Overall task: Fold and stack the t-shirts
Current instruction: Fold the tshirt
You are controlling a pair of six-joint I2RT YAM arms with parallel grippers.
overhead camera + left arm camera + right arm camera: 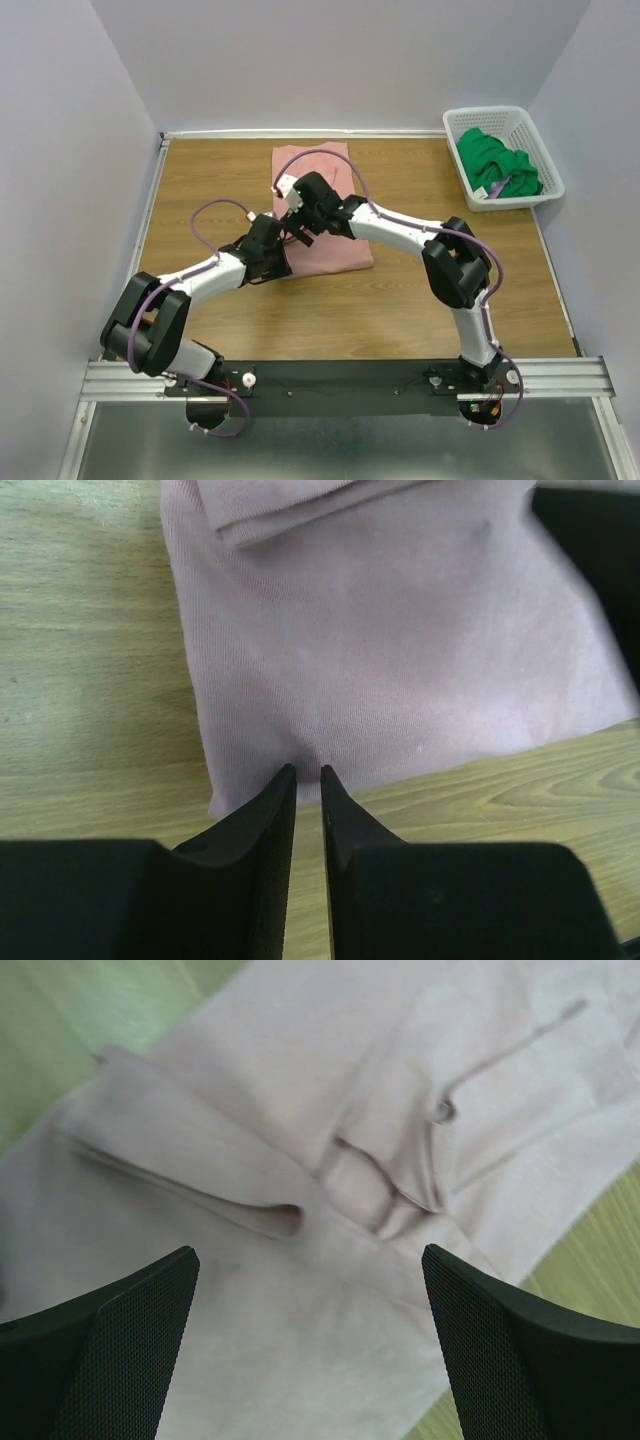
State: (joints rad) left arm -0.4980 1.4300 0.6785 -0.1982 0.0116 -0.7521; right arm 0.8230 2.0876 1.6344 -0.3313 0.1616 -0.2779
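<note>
The dusty-pink t-shirt lies flat on the wooden table, folded into a rectangle, with its sleeve folded in and its collar showing in the right wrist view. My left gripper is shut, with only a thin slit between its fingers. Its tips sit just over the shirt's near edge beside the near-left corner, and it holds nothing. My right gripper is wide open and hovers over the middle of the pink shirt, empty. The bright green t-shirt is bunched in the basket.
A white lattice basket stands at the far right corner of the table. Grey walls close in the table on the left, back and right. Both arms meet over the pink shirt, and part of the right arm shows dark at the left wrist view's top right.
</note>
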